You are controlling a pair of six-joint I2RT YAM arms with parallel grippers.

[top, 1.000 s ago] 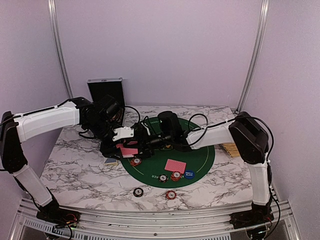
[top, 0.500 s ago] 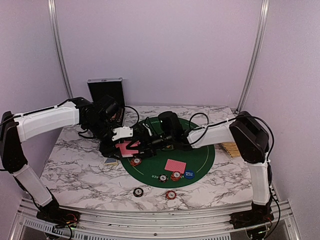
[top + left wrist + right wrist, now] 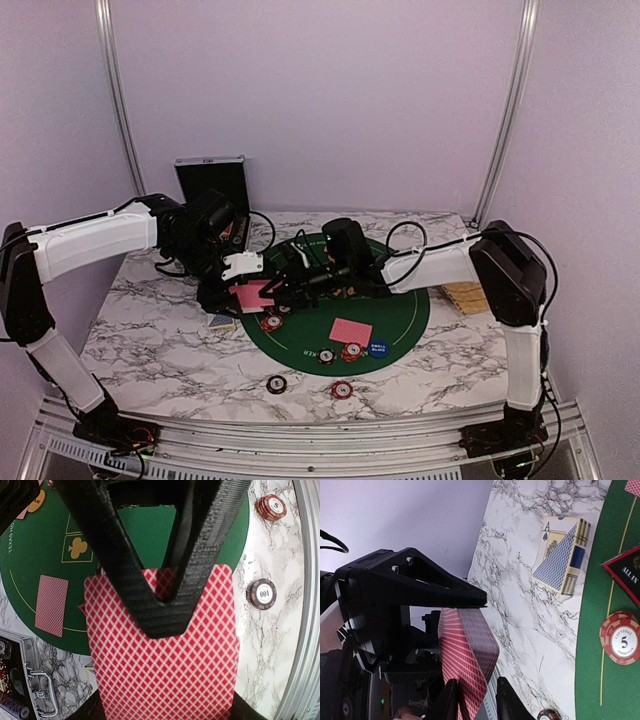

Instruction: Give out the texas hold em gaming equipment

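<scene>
My left gripper (image 3: 238,290) is shut on a stack of pink-red-backed playing cards (image 3: 165,670), held above the left rim of the green mat (image 3: 405,310). My right gripper (image 3: 477,702) faces it. Its two fingers (image 3: 451,700) straddle the free end of the cards (image 3: 465,665), the jaws narrowed but with a gap still on one side. At least two cards lie face down on the mat. Poker chips (image 3: 272,323) (image 3: 351,351), a blue disc (image 3: 379,350) and a black triangular marker (image 3: 627,575) also lie on the mat.
Two chips (image 3: 277,384) (image 3: 343,390) sit on the marble in front of the mat. A blue-patterned card box (image 3: 222,323) lies left of it. The open black case (image 3: 212,185) stands at the back left, and a straw basket (image 3: 465,297) is on the right.
The right gripper's jaws have narrowed around the end of the held cards, and the right arm has shifted a little. The left gripper and its cards have stayed put.
</scene>
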